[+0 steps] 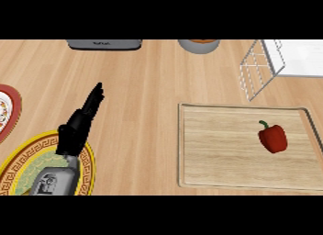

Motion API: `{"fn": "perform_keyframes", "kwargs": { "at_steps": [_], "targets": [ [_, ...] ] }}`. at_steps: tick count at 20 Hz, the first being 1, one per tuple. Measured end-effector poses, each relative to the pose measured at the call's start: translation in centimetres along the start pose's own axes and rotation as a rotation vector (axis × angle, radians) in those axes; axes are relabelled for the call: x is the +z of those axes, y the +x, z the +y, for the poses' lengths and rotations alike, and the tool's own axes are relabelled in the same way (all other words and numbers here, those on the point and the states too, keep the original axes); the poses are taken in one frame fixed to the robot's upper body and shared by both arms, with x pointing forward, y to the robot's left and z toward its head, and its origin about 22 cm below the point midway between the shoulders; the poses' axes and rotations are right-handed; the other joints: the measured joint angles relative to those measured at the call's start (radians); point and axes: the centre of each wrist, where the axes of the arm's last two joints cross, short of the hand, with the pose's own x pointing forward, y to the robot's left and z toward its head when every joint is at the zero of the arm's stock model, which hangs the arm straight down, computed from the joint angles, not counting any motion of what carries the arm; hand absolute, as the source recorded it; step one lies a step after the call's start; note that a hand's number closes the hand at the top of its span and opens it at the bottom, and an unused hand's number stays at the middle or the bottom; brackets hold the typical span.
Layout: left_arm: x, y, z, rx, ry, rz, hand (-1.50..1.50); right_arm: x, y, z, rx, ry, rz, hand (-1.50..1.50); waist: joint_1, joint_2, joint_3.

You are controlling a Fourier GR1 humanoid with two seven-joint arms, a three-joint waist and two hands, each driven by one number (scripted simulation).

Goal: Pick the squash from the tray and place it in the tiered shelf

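On the tray [198, 176], red pepper [273, 138] well right of the straight-fingered left hand [80, 121]

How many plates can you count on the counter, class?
2. A red-rimmed plate sits at the left edge, partly cut off; a yellow-rimmed plate lies at the lower left, partly under the left hand. None seems hidden.

Counter [147, 87]: pale wood.
Yellow plate [19, 158]: lower left, patterned rim.
Red-rimmed plate [15, 105]: left edge.
Grey appliance [104, 44]: far edge.
Grey pot [198, 46]: far edge, right of the appliance.
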Motion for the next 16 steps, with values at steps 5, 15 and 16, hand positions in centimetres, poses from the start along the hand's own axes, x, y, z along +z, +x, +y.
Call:
{"fn": "perform_keyframes", "kwargs": {
  "at_steps": [5, 15, 16],
  "targets": [
    [-0.4, 0.1, 0.5, -0.007, -0.001, -0.001, 0.00, 0.1, -1.9, 1.0, 0.046, 0.001, 0.018, 1.50, -0.003, -0.001, -0.002],
    [-0.7, 0.5, 0.3, 0.005, 0.001, 0.002, 0.00, -0.4, -5.1, -0.2, 0.201, -0.097, 0.181, -1.50, -0.008, -0.003, -0.001],
    [-0.5, 0.2, 0.1, 0.004, 0.003, 0.002, 0.00, -0.4, -5.0, -0.2, 0.185, -0.103, 0.185, -1.50, -0.009, -0.003, -0.001]
  ]
}}
